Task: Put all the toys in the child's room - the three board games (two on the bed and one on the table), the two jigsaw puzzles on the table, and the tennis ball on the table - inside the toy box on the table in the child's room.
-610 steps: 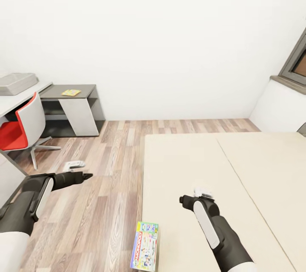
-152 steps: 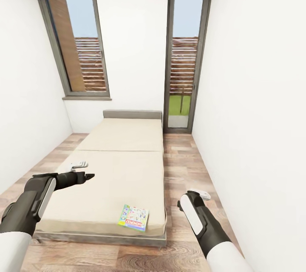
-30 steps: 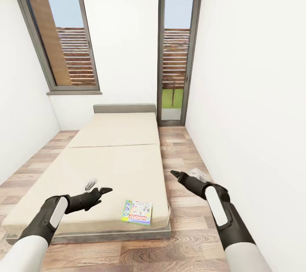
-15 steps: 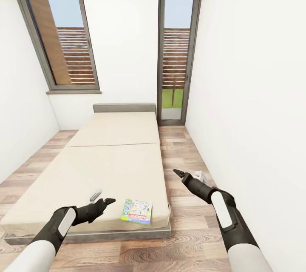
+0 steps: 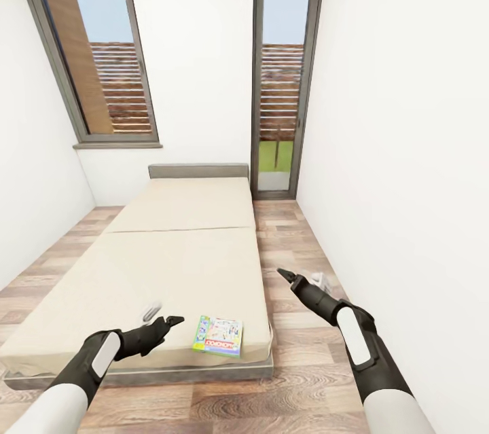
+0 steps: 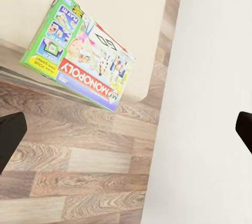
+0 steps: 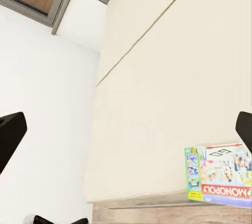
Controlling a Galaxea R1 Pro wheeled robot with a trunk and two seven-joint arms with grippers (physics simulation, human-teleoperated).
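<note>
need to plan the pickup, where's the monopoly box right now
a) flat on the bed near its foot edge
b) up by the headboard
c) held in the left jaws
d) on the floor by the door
a: the board game lies flat on the bed beside its near edge, just ahead of the open left gripper, which is not touching it.

Board games: I count one, a Monopoly box (image 5: pixel 219 336) lying flat at the near corner of the mattress.
Beds: one (image 5: pixel 173 264), its beige top split by a seam into two panels.
Windows: I see two, a wide one (image 5: pixel 95 47) on the left and a tall narrow one (image 5: pixel 285 74) reaching the floor.
Grippers: two of mine, left gripper (image 5: pixel 173 320) and right gripper (image 5: pixel 284 275).
</note>
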